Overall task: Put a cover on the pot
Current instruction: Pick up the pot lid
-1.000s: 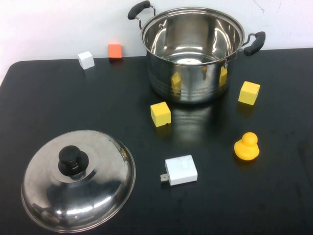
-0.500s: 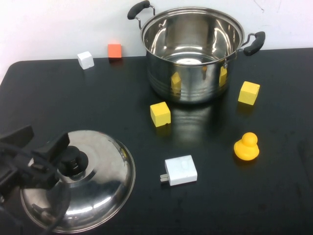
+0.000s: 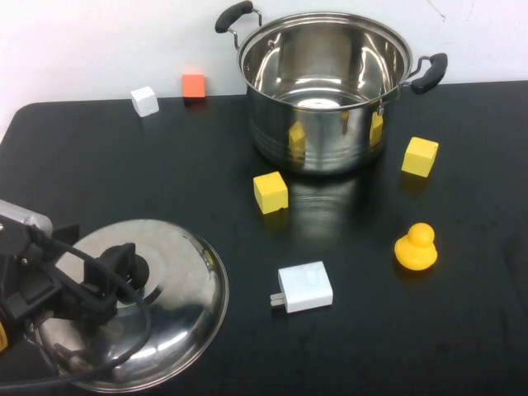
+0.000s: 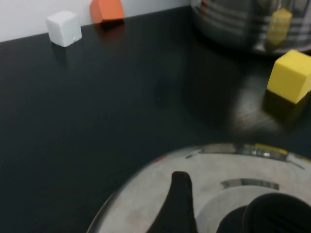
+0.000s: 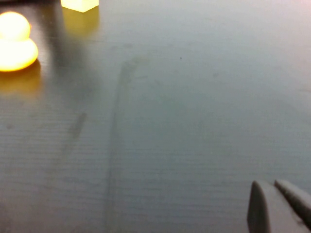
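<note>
Uncovered, the large shiny stainless-steel stockpot with two black side handles (image 3: 326, 87) stood at the far edge of the black table (image 3: 165, 165), against the white wall. A yellow cube (image 3: 271, 192) sat just in front of it, its reflection showing in the steel, and a second yellow cube (image 3: 420, 157) lay near the pot on the robot's right. Farther forward on that side were a yellow rubber duck (image 3: 416, 247) and, nearer the middle, a white plug-in charger (image 3: 304, 287). A small white cube (image 3: 144, 101) and an orange cube (image 3: 193, 85) rested at the back, to the pot's left.

Well apart from the pot, at the near left of the table, lay the domed steel lid (image 3: 169, 309) with its black knob (image 3: 132, 268). The left gripper (image 3: 111, 272) was down over the lid, its dark fingers (image 4: 177, 204) spread on either side of the knob and not closed on it. The right gripper (image 5: 277, 204) was out of the high view and hung low over bare table beyond the duck; its fingertips (image 5: 260, 206) were pressed together on nothing.
</note>
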### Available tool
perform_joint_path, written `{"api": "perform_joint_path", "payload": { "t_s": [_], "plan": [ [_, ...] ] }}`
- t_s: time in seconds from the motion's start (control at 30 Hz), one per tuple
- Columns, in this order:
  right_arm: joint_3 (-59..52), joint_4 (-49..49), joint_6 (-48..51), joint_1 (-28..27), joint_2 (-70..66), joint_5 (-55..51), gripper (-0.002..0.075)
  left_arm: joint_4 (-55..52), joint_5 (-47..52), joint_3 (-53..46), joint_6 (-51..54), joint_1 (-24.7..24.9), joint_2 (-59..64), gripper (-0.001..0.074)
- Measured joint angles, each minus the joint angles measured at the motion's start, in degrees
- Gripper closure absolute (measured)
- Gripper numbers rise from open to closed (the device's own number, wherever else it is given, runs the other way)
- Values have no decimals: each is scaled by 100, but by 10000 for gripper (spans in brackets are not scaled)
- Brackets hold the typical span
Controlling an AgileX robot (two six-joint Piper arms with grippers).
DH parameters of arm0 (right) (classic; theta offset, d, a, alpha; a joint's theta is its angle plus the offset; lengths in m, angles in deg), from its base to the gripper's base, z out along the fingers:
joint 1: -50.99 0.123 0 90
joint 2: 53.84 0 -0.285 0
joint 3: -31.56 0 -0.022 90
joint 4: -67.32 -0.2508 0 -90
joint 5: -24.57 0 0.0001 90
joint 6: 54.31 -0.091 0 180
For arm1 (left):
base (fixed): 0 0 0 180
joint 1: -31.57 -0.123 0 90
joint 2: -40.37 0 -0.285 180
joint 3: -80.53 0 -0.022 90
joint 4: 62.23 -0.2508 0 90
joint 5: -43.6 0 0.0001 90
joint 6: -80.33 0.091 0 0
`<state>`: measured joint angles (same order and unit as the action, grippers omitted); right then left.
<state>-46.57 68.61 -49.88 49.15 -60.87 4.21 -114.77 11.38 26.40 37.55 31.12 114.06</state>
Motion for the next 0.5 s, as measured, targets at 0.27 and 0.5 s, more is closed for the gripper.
{"api": "perform_joint_path", "payload": {
  "t_s": [0.27,0.5],
  "plan": [
    [0,0,0,0,0,0,728,-263,53,32,84,0,220,227],
    [0,0,0,0,0,0,728,-460,87,32,84,0,489,261]
  ]
}}
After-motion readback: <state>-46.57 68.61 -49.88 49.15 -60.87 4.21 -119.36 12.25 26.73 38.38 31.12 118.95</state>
